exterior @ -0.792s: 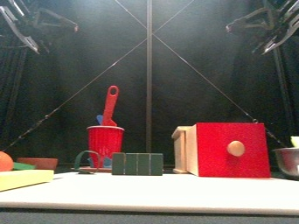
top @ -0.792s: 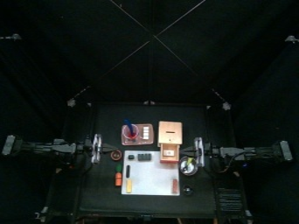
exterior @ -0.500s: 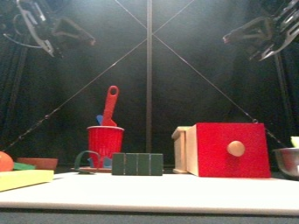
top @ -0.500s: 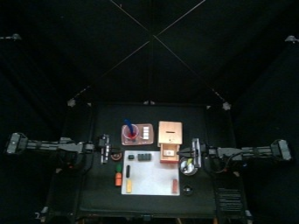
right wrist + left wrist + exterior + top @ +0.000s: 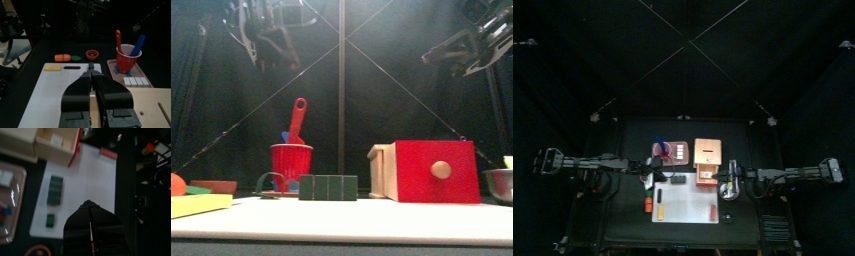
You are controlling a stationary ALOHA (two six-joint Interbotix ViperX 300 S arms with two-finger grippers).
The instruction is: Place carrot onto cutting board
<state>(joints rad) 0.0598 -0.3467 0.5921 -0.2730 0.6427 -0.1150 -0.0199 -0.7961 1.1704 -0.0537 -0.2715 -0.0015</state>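
The carrot [image 5: 62, 57], short and orange-red with a green tip, lies on the black table just past the left edge of the white cutting board [image 5: 53, 95]. From above, the carrot [image 5: 649, 206] sits by the left edge of the cutting board [image 5: 687, 203]. My left gripper [image 5: 87, 203] is shut and empty, hovering above the board's left part; in the top view the left gripper [image 5: 660, 172] is beside the red cup. My right gripper [image 5: 87, 74] is shut and empty, and the right gripper [image 5: 728, 181] hangs over the board's right end.
A red cup [image 5: 291, 160] with a red and a blue utensil stands at the back left. A red-fronted box [image 5: 432, 172] stands at the back right and a dark green block [image 5: 329, 187] in the middle. A yellowish piece [image 5: 52, 68] lies on the board's corner, a small brown bowl [image 5: 92, 52] beyond it.
The left arm has swung in from the table's left edge toward the middle, high above the board. The right arm has crept slightly inward. Nothing on the table has moved.
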